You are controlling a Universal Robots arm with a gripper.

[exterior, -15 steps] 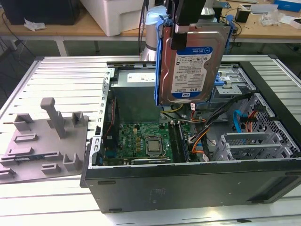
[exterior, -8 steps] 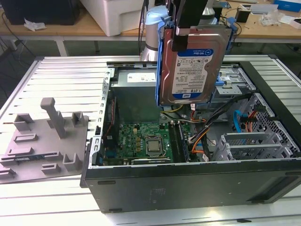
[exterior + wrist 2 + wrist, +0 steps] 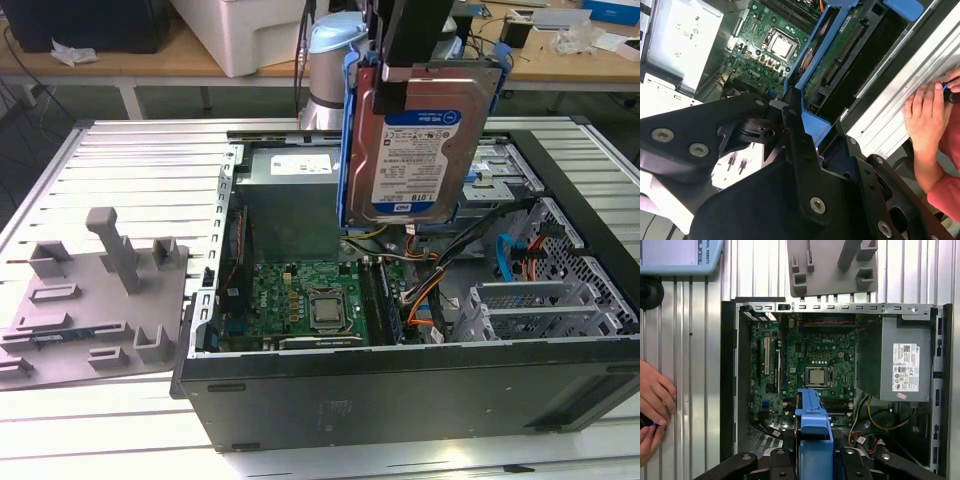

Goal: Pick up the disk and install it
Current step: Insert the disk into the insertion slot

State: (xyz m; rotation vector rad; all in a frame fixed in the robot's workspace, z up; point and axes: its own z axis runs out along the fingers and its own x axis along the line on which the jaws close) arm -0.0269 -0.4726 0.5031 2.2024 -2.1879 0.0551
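Disk [image 3: 420, 140] hangs clamped in your gripper [image 3: 420, 52], upper centre of the exterior view, over the slatted table [image 3: 130, 150] and open case [image 3: 400, 395].

disk [image 3: 420, 140]: shiny metal, blue plastic rails | case [image 3: 400, 400]: matt black | table [image 3: 140, 170]: ribbed metal

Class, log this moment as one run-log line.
claw: shut on disk | disk: upright, above open computer case | installed: not yet | person's hand: on table beside case
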